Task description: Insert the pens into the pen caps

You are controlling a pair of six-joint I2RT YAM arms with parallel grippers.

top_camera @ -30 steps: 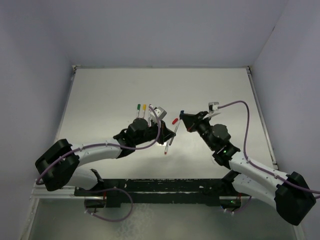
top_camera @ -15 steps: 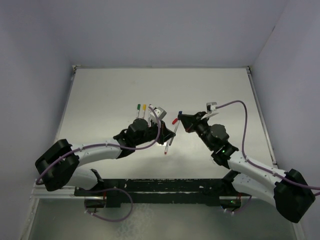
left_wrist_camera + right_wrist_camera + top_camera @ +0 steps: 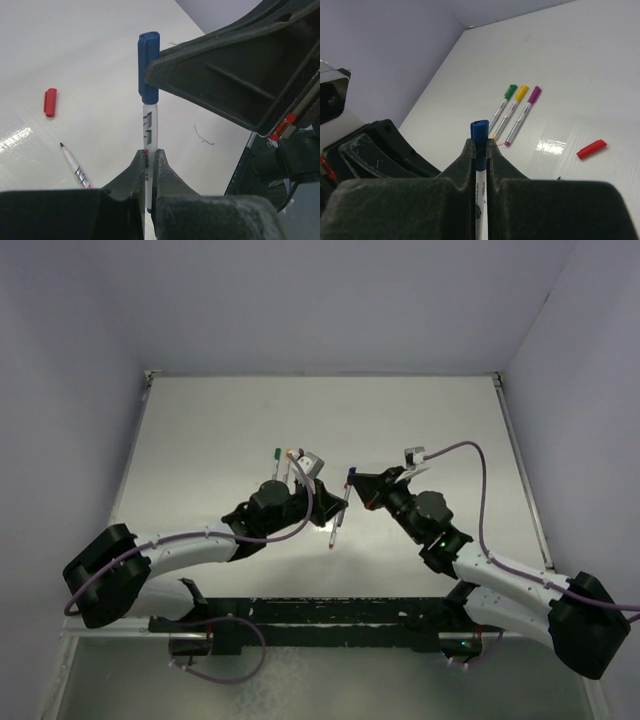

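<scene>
My left gripper is shut on the barrel of a grey-white pen held upright above the table. A blue pen cap sits over that pen's top end. My right gripper is shut on this blue cap, and its fingers meet the left gripper at mid-table. A red cap lies loose on the table beside an uncapped pen. Three pens with green, yellow and purple caps on them lie side by side farther back.
The white table has raised edges and grey walls on three sides. A thin loose thread lies on the surface near the grippers. The right arm's purple cable loops over the right half.
My right gripper has carried the blue cap leftward up to the left gripper, and the cap now sits on the held pen's end. The left gripper has barely shifted.
</scene>
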